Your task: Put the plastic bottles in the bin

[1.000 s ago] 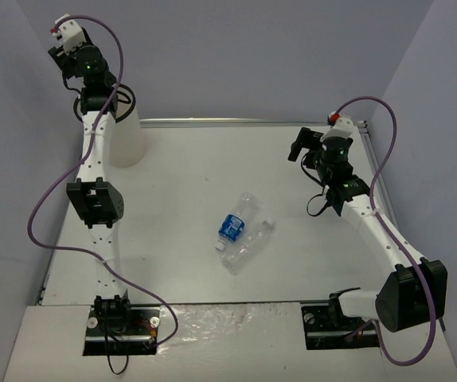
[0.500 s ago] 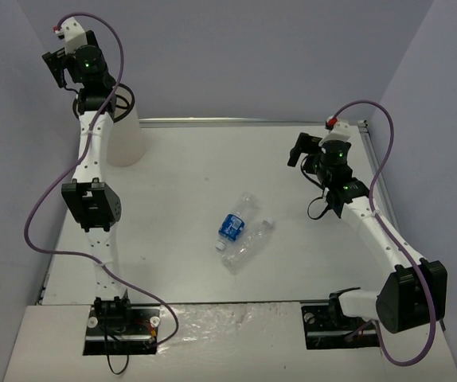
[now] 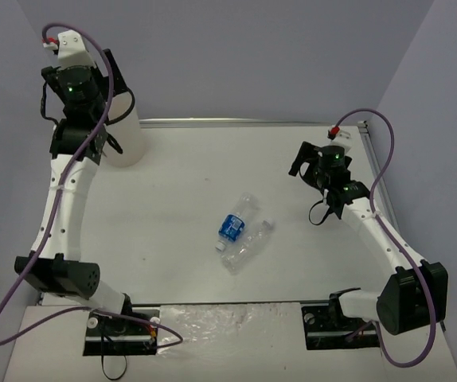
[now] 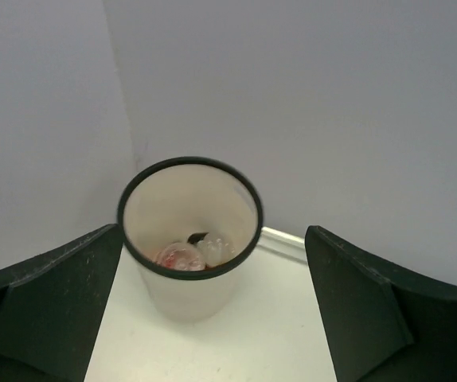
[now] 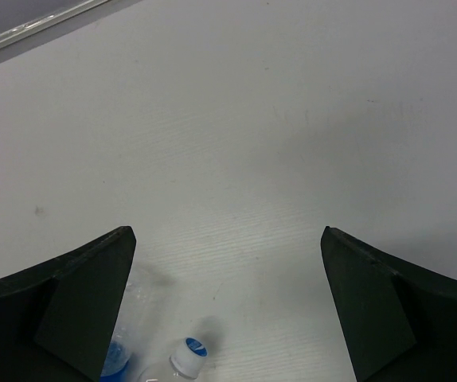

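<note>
a: top view first. where's everything?
b: two bottles on the table, mid-way: blue-labelled bottle and plain clear bottle, lying side by side, prob touching. bin in the far-left corner w/ the left gripper up by it. right gripper well apart from both bottles.
a: left wrist?
b: fingers spread, nothing btwn them. bin sits below, reddish + clear shapes at its bottom.
a: right wrist?
b: fingers wide, empty; bottles just peek in at the bottom edge. i'd have you take the clear one first, it's on your side. straddle its body crosswise, don't nudge the neighbour.
</note>
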{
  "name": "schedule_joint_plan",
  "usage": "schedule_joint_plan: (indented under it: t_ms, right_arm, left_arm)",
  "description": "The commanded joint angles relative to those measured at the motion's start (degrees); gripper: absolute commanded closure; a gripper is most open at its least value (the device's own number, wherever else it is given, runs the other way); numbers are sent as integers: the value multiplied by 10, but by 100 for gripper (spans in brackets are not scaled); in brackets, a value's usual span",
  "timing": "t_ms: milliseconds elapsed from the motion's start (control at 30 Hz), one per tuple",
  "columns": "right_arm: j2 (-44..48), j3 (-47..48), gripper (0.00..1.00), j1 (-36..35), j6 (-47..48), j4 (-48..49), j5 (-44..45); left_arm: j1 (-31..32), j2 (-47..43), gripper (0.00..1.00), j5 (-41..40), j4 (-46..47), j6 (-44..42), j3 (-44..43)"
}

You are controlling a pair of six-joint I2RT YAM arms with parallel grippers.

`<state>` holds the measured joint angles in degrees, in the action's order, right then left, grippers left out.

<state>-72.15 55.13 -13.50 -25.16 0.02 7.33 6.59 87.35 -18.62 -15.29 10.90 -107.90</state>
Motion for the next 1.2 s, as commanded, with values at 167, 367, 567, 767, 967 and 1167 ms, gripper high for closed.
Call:
schedule_joint_plan:
  t_ms: [167, 367, 567, 767, 967, 1167]
  right_arm:
    - [50, -34, 0, 0, -39, 7, 2]
    - [42, -33, 0, -1, -30, 7, -4]
    - [50, -37, 0, 0, -26, 7, -4]
    - [49, -1, 0, 2, -67, 5, 28]
    - [25, 5, 0, 3, -104, 5, 23]
    - [20, -14, 0, 3, -105, 5, 14]
  left_arm:
    - [51, -122, 3, 236, 57, 94, 327]
    - [170, -81, 3, 312, 17, 64, 353]
    - [267, -5, 3, 356, 26, 45, 335]
    - [300, 90, 3, 384, 20, 58, 305]
    - [354, 183, 3, 303, -41, 58, 239]
    - [358, 252, 3, 279, -58, 75, 180]
